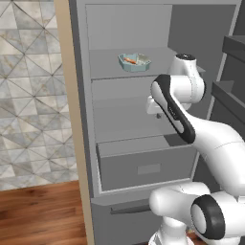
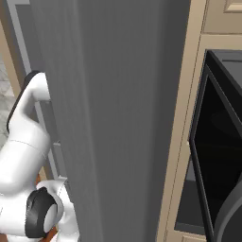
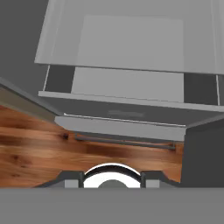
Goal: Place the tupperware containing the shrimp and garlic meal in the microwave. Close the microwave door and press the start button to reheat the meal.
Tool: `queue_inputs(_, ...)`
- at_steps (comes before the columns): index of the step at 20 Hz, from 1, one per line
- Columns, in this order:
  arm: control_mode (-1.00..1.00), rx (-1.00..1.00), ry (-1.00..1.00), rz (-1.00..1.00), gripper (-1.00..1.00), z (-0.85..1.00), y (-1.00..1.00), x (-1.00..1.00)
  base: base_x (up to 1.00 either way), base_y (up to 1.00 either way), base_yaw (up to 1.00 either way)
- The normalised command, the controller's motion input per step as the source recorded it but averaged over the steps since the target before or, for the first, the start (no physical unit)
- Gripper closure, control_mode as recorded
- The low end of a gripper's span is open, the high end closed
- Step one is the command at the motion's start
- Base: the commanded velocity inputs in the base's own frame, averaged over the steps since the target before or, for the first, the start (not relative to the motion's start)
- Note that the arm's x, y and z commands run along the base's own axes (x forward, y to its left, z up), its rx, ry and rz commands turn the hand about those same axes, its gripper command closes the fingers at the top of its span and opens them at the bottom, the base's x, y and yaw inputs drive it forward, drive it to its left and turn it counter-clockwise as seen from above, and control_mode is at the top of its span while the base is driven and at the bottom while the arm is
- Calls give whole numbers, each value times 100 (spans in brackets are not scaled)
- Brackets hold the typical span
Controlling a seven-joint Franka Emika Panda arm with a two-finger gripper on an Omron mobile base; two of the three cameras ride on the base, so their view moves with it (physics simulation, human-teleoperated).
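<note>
The tupperware point(image 1: 135, 61), a small pale teal container with orange and whitish pieces of the meal point(image 1: 130, 60) in it, sits on an upper shelf of an open grey fridge. My gripper point(image 1: 155, 111) hangs lower and to the right of it, apart from it, in front of the middle shelves. My own forearm hides its fingers, so their gap cannot be read. In the right base view the microwave door point(image 2: 212, 151), black-framed with dark glass, stands open at the far right, with the microwave's inside hidden behind it.
A half-open grey fridge drawer point(image 1: 143, 165) juts out low down, and also shows in the hand view as the drawer point(image 3: 122, 109) above the wooden floor point(image 3: 35, 148). The fridge's grey door point(image 2: 118, 118) blocks the middle of the right base view. Door racks point(image 1: 229, 91) stand at the right.
</note>
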Motion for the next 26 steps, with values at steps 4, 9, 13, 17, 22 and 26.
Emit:
queue_inputs(4, -100, 0, -17, 0, -100, 0, 0, -3, 0, 0, 0)
queue_inputs(9, -100, 8, -50, -10, -100, 20, 2, -5, 0, 0, 0)
queue_inputs(13, -100, 10, -40, -15, -100, 21, 12, 0, 0, 0, 0)
queue_inputs(17, -100, 6, -22, -15, -100, 34, 19, 14, 0, 0, 0)
queue_inputs(22, -100, 7, -9, -14, -100, 53, 19, 27, 0, 0, 0)
queue_inputs(26, -100, 14, -1, -9, -100, 64, 0, 34, 0, 0, 0)
